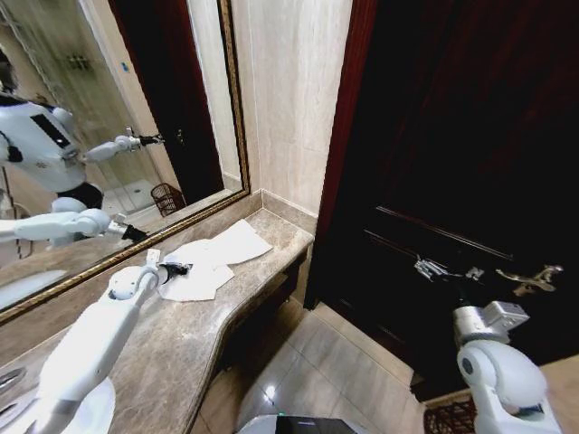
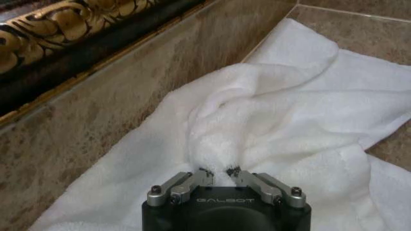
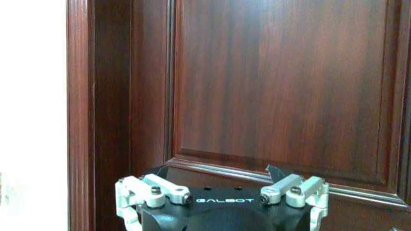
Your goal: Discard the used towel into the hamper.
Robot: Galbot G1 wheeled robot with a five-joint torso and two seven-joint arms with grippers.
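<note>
The used towel (image 1: 220,256) is white and lies spread on the marble counter (image 1: 172,344) below the mirror. My left gripper (image 1: 177,268) rests on its near edge. The left wrist view shows that gripper (image 2: 218,172) shut on a bunched fold of the towel (image 2: 289,120), which puckers up between the fingers. My right gripper (image 1: 448,269) is held up in front of the dark wooden door (image 1: 452,136), well away from the counter. In the right wrist view it (image 3: 217,171) stands open and holds nothing. A piece of the reddish-brown woven hamper (image 1: 450,418) shows on the floor at the lower right, beside my right arm.
A gold-framed mirror (image 1: 109,136) runs along the wall behind the counter and reflects me and a basket. The counter's front edge curves above a tiled floor (image 1: 308,371). A metal door handle (image 1: 534,276) sticks out near my right gripper.
</note>
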